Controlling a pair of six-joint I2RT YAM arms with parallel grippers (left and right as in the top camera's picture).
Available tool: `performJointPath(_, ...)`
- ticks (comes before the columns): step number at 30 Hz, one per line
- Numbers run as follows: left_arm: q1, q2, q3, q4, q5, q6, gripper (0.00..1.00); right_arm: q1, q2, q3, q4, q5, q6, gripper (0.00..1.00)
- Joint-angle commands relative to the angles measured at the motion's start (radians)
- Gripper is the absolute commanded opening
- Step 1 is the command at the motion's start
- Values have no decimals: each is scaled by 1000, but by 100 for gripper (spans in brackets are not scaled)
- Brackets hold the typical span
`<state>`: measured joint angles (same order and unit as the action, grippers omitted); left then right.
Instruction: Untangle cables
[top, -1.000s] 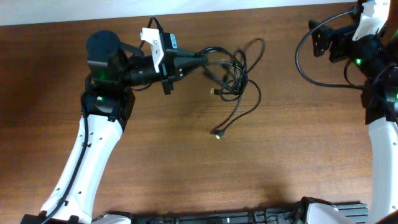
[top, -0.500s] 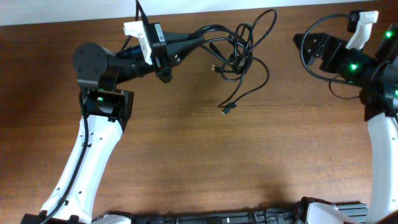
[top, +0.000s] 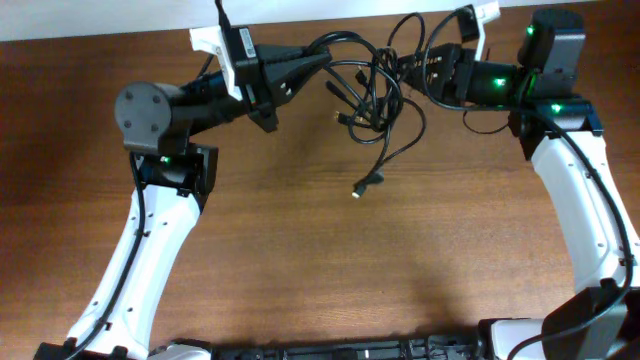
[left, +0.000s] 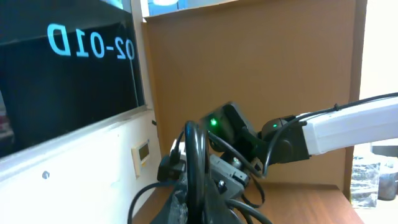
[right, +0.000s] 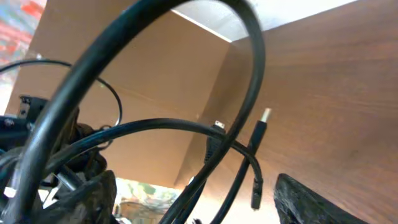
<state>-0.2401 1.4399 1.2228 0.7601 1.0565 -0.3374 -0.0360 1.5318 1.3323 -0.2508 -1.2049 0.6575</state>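
Overhead first: your left gripper (top: 318, 52) is clamped down on one end of the cables (top: 375, 85), and the right gripper (top: 415, 65) is nosed into the far side of the same knot. The tangle sits by the far edge of the table (top: 300, 270), between the two grippers. The big risk, as I see it, is that pulling the arms apart from here cinches the loops tighter rather than freeing them, since several strands cross right in the middle. The clump's long axis runs far-near between the grippers. One loose tail drops toward the near side and ends in a plug (top: 360, 190) pointing near-left. I can't tell if that plug is touching the wood.

Left wrist view: you only get a tall black loop (left: 196, 155) standing upright out of the pinch, with the right arm (left: 336, 127) just behind it. Yank hard and that loop could slip out of the grip.

Right wrist view: the fingers (right: 84, 199) are spread wide, with strands passing between them and nothing pinched. Close here and you'd likely grab two or three cords at once, so nothing separates. A thick loop (right: 249, 74) arcs overhead, and a USB plug (right: 264, 115) hangs tip-up.
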Motion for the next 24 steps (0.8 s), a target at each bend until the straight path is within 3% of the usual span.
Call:
performJointPath(1, -2, -15, 10, 33, -37, -10, 0, 51, 3, 13, 10, -29, 10, 76)
performJointPath(13, -2, -15, 10, 129, -51, -10, 0, 63, 3, 13, 10, -35, 10, 56)
performJointPath(15, -2, -15, 10, 129, -51, -10, 0, 63, 3, 13, 14, -53, 9, 40)
performJointPath(17, -2, -15, 10, 124, -57, -10, 0, 63, 3, 13, 20, -71, 6, 4)
performJointPath(24, -2, -15, 10, 100, 20, -19, 0, 14, 3, 13, 185, 1, 15, 4)
